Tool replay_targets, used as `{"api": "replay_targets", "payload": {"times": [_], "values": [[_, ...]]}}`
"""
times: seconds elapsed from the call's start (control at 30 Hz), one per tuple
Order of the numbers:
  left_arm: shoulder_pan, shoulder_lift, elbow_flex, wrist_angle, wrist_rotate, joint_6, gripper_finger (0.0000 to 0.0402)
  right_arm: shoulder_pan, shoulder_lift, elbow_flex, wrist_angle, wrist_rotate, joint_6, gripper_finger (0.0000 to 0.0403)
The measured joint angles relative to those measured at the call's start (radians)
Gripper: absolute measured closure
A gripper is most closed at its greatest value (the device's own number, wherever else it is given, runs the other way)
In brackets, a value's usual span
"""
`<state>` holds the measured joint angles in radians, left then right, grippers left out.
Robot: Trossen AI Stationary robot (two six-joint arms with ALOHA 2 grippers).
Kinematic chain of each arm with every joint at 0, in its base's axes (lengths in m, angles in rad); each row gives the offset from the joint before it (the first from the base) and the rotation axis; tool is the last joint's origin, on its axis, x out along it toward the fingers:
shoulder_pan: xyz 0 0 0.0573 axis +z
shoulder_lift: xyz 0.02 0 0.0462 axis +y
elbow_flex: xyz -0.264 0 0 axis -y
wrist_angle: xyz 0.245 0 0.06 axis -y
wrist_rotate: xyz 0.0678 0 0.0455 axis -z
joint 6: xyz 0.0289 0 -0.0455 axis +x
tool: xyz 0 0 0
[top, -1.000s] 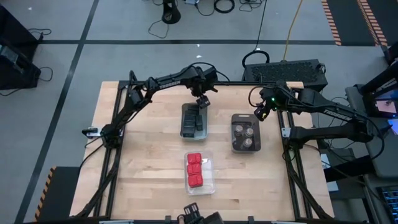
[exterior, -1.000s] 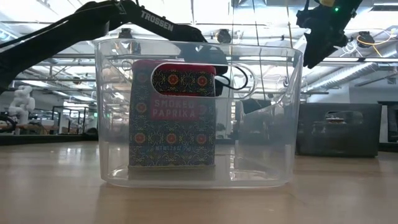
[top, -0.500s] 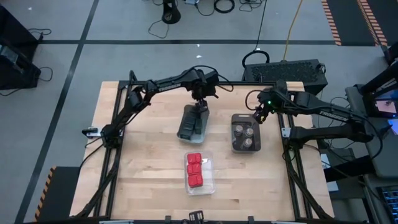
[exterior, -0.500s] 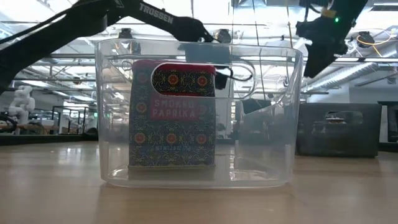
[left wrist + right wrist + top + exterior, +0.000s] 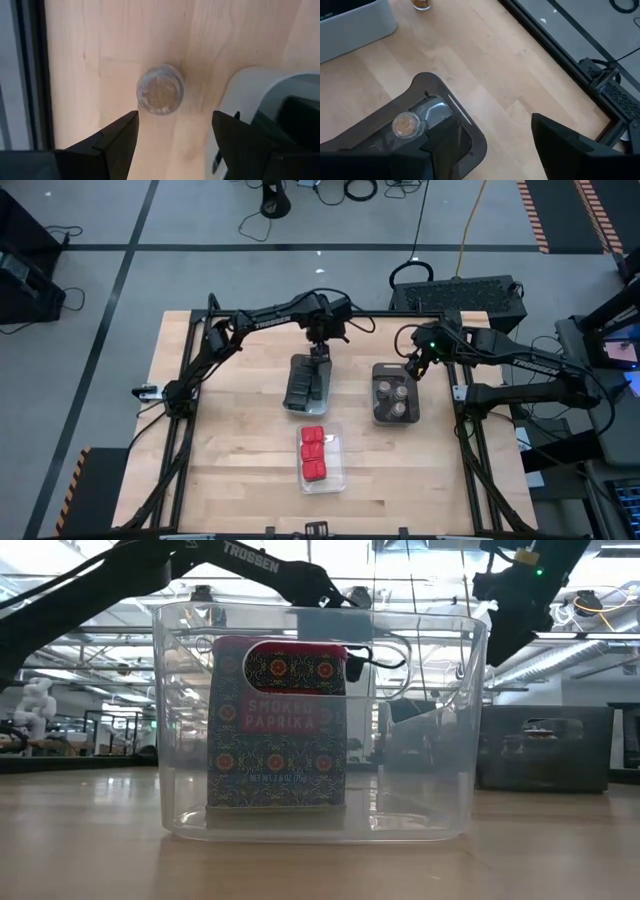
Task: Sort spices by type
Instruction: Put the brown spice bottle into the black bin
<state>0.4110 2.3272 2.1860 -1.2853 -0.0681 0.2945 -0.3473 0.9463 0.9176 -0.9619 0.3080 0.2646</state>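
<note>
We held left claw (image 5: 172, 145) wide above stray jar (image 5: 160, 95) on surface (image 5: 240, 440), far of grey-block tray (image 5: 308, 383). Right claw (image 5: 492, 145) hung wide, empty, over jar tray (image 5: 396, 393). Next, likely: descend, grasp jar, carry right to jar tray.

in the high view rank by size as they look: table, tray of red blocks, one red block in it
1. table
2. tray of red blocks
3. one red block

No close calls here.

Wooden table (image 5: 240, 440); clear tray (image 5: 323, 459) front, light grey tray (image 5: 309, 383) centre, dark tray (image 5: 396, 394) right.
</note>
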Motion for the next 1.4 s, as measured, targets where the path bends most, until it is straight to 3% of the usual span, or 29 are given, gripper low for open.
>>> {"api": "replay_targets", "payload": {"times": [0.2, 0.57, 0.83, 1.4], "values": [[0.011, 0.000, 0.000, 0.063, -0.007, 0.057, 0.0142, 0.000, 0.000, 0.000, 0.000, 0.000, 0.002, 0.0179], [0.037, 0.027, -0.003, 0.094, 0.095, 0.062, 0.0142, 0.000, 0.000, 0.000, 0.000, 0.000, -0.017, 0.0179], [0.045, 0.042, -0.003, 0.124, 0.048, 0.080, 0.0142, -0.001, 0.000, 0.001, 0.000, 0.000, -0.021, 0.0179], [0.061, 0.043, -0.065, 0.118, 0.097, 0.078, 0.0142, -0.001, 0.000, 0.001, 0.002, 0.000, -0.021, 0.0179]]}}
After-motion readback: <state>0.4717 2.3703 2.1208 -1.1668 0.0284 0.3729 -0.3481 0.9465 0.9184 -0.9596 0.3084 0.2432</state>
